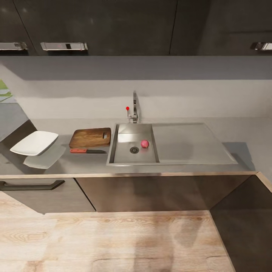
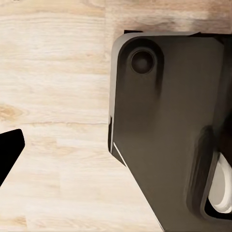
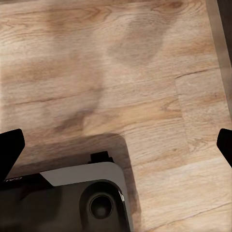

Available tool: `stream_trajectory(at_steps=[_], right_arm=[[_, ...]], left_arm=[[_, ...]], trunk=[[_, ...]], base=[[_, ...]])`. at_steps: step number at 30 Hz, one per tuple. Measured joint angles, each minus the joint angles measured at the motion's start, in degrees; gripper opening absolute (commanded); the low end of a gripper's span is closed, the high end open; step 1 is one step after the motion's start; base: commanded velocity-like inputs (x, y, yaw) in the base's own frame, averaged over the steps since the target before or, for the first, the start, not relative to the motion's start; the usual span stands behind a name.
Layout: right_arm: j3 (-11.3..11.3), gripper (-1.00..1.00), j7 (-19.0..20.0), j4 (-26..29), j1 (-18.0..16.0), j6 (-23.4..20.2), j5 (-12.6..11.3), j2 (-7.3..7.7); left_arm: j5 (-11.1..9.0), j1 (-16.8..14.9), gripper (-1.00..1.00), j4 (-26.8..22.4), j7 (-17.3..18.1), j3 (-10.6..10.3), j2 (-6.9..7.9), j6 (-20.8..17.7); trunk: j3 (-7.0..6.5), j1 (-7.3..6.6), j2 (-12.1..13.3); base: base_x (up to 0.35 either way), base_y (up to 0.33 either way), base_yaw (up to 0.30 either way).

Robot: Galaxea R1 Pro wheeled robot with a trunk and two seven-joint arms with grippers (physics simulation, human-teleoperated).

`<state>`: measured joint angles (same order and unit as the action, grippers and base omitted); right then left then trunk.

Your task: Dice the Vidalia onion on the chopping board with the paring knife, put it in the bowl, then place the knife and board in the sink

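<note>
- The robot is standing back from the worktop (image 1: 181, 166); by my reading the first step, fetching the onion, is not yet begun.
- The onion (image 1: 144, 143) is lying in the sink (image 1: 113, 151), just right of the drain.
- The chopping board (image 1: 90, 137) is lying left of the sink, the paring knife (image 1: 87, 151) nearer, the bowl (image 1: 34, 142) farther left.
- The right hand (image 3: 116, 145) is hanging over the floor with fingers apart; the left hand's (image 2: 9, 154) state I cannot tell.
- Next, probably, an arm is needing to reach into the basin.

Pale wood-plank floor (image 2: 53, 96) beneath the robot's dark grey base (image 2: 164, 125), which has a rounded corner, a round recess (image 2: 142, 61) near that corner, and one black fingertip (image 2: 8, 152) showing beside it.
</note>
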<state>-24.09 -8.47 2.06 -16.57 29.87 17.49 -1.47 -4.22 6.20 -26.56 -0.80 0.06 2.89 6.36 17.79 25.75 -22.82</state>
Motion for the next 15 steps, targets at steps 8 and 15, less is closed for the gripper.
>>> stream_trajectory(at_steps=[8, 15], right_arm=[[0.0, 1.0, 0.0, 0.0, 0.0, 0.0, 0.0, -0.05], [-0.1, 1.0, 0.0, 0.0, 0.0, 0.0, 0.0, -0.01]], left_arm=[[-0.1, 0.0, 1.0, -9.3, -0.3, 0.1, -0.17, -0.6], [-0.1, 0.0, 1.0, -23.8, -0.3, 0.0, -1.05, -12.6]], trunk=[[0.0, 0.0, 0.0], [-0.01, 0.0, 0.0]], base=[[0.0, 0.0, 0.0], [0.0, 0.0, 0.0]])
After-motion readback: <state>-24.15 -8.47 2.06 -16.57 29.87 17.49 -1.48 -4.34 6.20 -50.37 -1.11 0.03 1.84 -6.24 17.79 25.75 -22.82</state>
